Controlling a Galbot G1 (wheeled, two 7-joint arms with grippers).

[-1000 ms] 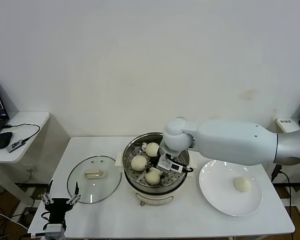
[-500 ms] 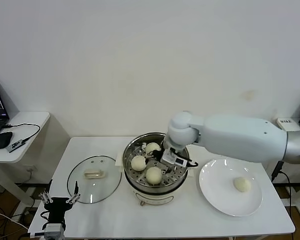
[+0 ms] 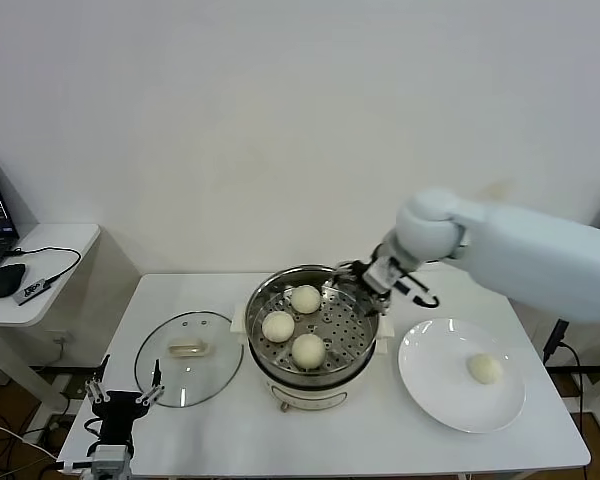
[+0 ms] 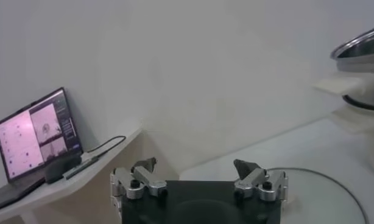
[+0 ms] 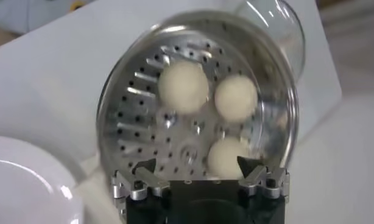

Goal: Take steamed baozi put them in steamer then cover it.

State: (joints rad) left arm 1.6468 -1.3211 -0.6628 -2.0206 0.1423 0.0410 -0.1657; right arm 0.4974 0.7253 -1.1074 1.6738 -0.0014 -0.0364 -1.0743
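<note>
The left hand (image 3: 120,402) hung parked off the surface's near-left edge, fingers apart, near the lid (image 3: 187,357). Three smooth cream buns (image 3: 292,325) sat apart on the steamer's (image 3: 280,379) perforated tray. The right hand (image 3: 365,279) hovered over its far-right rim, fingers apart and empty. The fourth bun (image 3: 485,369) lay on the plate (image 3: 435,385) at right; reaching it likely called for a centred, gentle pinch, then the tray's free right side.

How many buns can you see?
4. Three buns sit on the holed tray inside the steamer: one at the back, one on the robot's left, one at the front. The fourth lies on the white plate.
</note>
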